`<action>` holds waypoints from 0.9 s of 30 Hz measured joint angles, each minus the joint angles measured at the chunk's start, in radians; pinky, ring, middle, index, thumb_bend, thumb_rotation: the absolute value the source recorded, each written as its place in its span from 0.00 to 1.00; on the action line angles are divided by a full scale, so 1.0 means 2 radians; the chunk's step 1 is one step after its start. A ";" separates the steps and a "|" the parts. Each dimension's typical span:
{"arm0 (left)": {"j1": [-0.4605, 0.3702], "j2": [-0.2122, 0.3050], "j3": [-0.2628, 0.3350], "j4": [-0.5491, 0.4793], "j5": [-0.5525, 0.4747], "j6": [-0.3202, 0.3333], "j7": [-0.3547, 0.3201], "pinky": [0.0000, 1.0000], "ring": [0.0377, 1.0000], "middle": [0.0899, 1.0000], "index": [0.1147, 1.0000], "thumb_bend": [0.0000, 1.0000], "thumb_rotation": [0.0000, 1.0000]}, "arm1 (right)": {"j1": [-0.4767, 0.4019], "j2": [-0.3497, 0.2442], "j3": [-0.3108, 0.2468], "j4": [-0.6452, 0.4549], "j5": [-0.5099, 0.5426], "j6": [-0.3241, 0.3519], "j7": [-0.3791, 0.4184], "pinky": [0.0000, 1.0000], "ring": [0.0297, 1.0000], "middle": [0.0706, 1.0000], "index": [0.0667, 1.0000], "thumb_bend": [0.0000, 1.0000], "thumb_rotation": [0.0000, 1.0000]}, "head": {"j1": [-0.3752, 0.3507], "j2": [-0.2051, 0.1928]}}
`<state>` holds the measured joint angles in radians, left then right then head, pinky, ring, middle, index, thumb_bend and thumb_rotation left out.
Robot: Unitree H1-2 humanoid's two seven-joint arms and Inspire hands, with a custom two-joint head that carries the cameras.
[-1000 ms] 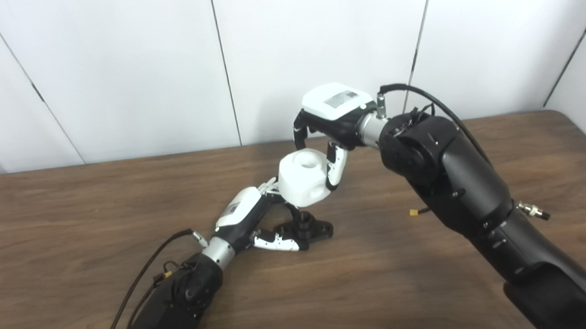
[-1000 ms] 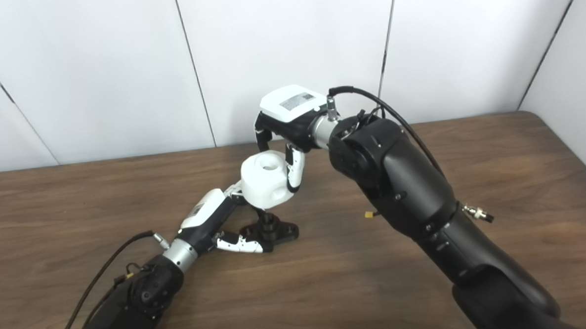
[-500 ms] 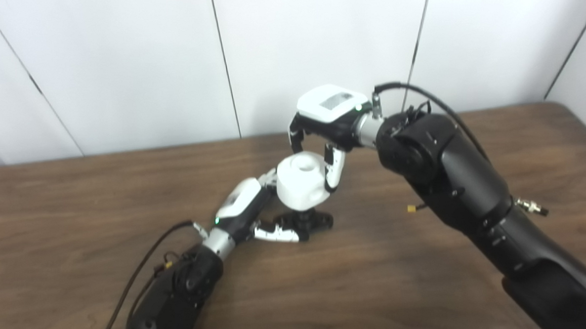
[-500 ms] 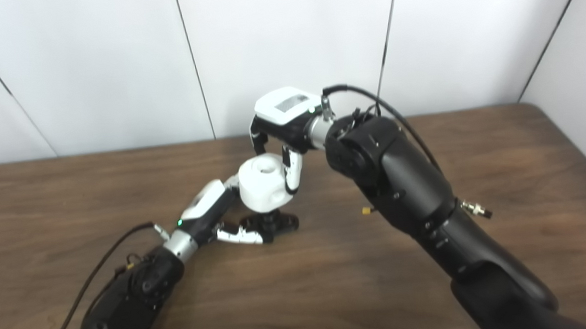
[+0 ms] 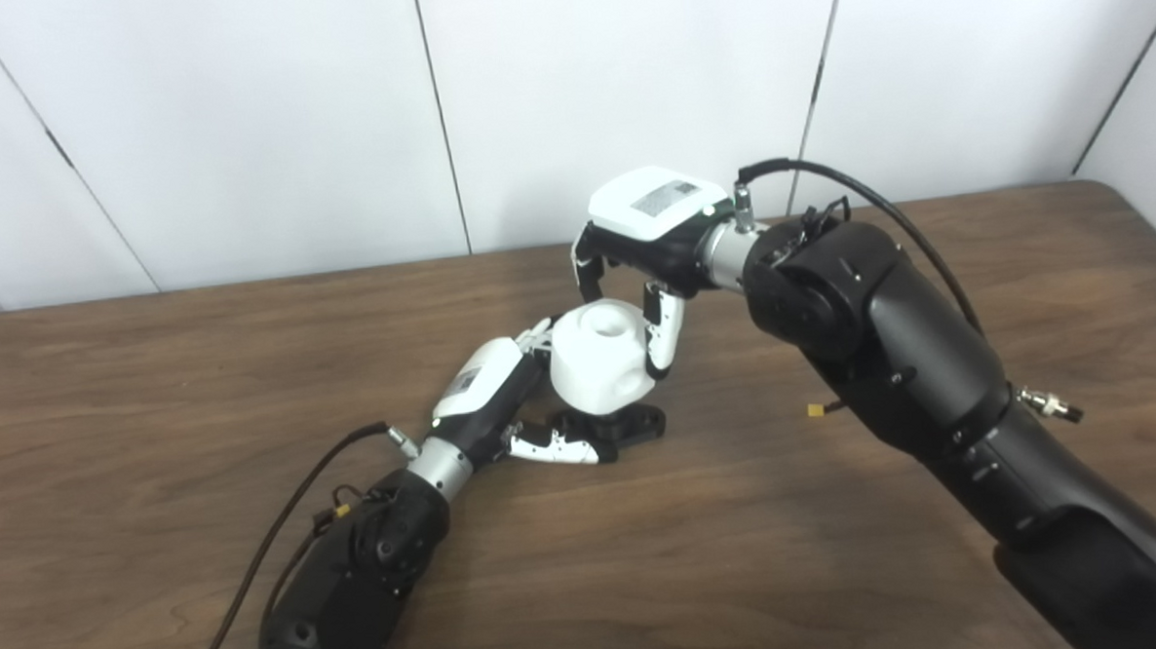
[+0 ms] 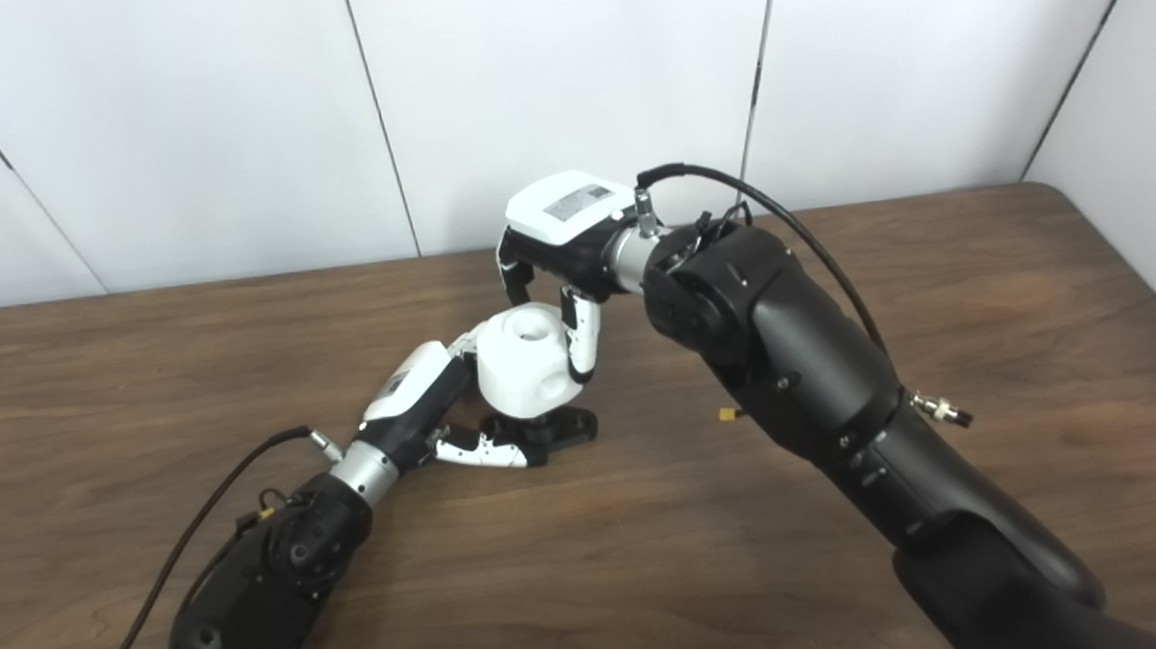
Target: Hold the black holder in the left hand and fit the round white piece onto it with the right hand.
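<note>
1. The left hand (image 5: 488, 397) lies low on the wooden table (image 5: 151, 382), with its arm coming in from the lower left. Its fingers are closed around the black holder (image 5: 631, 427): one white-tipped finger runs along the front of the base, and others reach up behind. That half of the task, steadying the holder, looks done.

2. The black holder sits flat on the table, just right of the left hand. Only its front and right edge show, because the white piece covers the rest and hides any post on it.

3. The round white piece (image 5: 602, 365) sits directly over the holder, with its bottom down at the base and a round hollow facing up. It tilts slightly. I cannot tell whether it is fully seated or only resting on the holder, since the joint is hidden.

4. The right hand (image 5: 634, 268) reaches over from the right and arches above the piece. Its fingers curl down and clasp the piece, one finger flat against the right side and others at the back rim.

5. In my judgement the fit is not yet complete. What remains is to lift and turn the piece and fit it onto the holder, and then the right hand can let go.
</note>
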<state>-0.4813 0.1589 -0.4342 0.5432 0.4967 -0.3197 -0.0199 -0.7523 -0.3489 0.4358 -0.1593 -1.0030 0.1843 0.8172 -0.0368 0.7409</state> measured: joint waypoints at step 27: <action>0.006 -0.001 -0.001 -0.012 -0.001 0.013 0.000 0.97 1.00 0.94 0.41 0.52 0.06 | 0.007 -0.002 0.003 0.017 -0.013 -0.008 -0.021 0.69 0.71 0.70 0.45 0.53 0.14 | 0.008 0.005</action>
<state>-0.4695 0.1561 -0.4358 0.5191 0.4944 -0.2934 -0.0204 -0.7382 -0.3533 0.4413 -0.1245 -1.0295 0.1687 0.7743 -0.0199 0.7501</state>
